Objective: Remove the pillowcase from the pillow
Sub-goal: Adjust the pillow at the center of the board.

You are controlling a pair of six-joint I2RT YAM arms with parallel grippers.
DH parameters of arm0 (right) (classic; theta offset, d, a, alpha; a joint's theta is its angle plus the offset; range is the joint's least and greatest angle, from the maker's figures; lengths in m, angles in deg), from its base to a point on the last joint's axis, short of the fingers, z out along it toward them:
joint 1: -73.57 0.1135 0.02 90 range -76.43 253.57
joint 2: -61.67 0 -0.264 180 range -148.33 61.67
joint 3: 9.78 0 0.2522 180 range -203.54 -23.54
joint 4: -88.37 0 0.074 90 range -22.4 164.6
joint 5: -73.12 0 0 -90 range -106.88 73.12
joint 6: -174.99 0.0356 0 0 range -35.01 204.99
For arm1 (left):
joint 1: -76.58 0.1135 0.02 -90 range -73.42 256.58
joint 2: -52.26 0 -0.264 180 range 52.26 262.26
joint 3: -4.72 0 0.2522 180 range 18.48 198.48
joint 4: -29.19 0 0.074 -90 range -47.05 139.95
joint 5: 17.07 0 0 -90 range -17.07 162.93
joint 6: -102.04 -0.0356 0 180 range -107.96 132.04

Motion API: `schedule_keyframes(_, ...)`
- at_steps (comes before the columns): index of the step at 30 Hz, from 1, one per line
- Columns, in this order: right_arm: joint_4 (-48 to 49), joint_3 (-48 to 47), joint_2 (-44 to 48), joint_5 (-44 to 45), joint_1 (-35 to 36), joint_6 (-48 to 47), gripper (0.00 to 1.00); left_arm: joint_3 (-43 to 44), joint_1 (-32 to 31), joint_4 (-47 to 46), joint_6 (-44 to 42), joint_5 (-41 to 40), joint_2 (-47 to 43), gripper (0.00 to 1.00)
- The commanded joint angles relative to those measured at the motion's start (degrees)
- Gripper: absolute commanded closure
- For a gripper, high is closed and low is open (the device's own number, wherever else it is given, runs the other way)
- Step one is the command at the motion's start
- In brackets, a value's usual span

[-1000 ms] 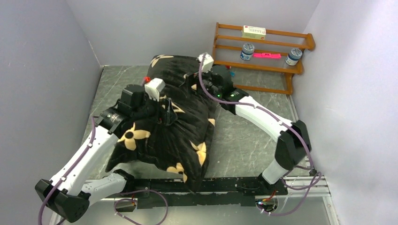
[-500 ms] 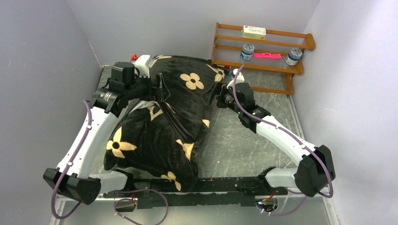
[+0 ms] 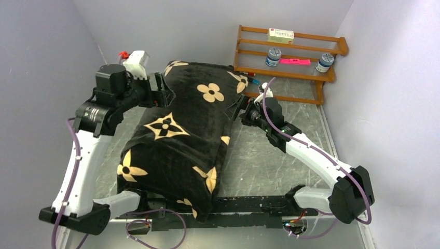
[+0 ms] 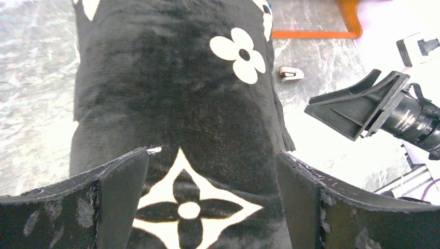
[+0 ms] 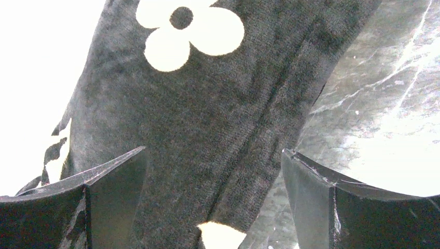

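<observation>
Pillowcase [image 3: 179, 132] lies plump and lengthwise on the marbled worktop [image 3: 264, 155], running from the near edge between the arm bases back toward the wooden rack [image 3: 290, 78] at far right; the pillow is hidden under the cover. Left pincer [image 3: 160, 93] is spread wide and holds nothing, hovering high above the cover's far left edge, and its wrist view shows a star motif between the fingers. Right pincer [image 3: 242, 109] is likewise spread and empty, raised beside the cover's right flank; contact cannot be told.
</observation>
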Motion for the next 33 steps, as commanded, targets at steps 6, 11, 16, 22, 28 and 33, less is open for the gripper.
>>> schedule_keyframes(6,4.37,2.71,1.01,-0.01,0.08,3.43,0.00,-1.50,0.09,0.73,-1.28,-11.63,-0.77,0.04)
schedule_keyframes(11,6.43,4.48,0.30,-1.48,0.09,6.39,0.00,-0.72,1.15,-5.17,-0.30,-9.19,6.86,0.04)
schedule_keyframes(16,10.01,6.36,-0.47,-3.87,0.16,10.80,0.00,5.00,6.13,-8.81,0.16,-2.76,17.71,0.04)
schedule_keyframes(22,14.76,8.39,-2.83,-7.85,1.77,15.34,0.00,8.97,11.65,-13.47,1.03,7.34,27.54,0.04)
schedule_keyframes(28,19.14,8.67,-7.60,-10.35,5.35,18.36,0.00,5.63,12.83,-17.92,2.71,19.71,33.70,0.04)
schedule_keyframes(33,22.34,7.80,-11.52,-11.26,7.89,18.70,0.00,-1.86,12.35,-22.25,5.20,25.53,34.29,0.04)
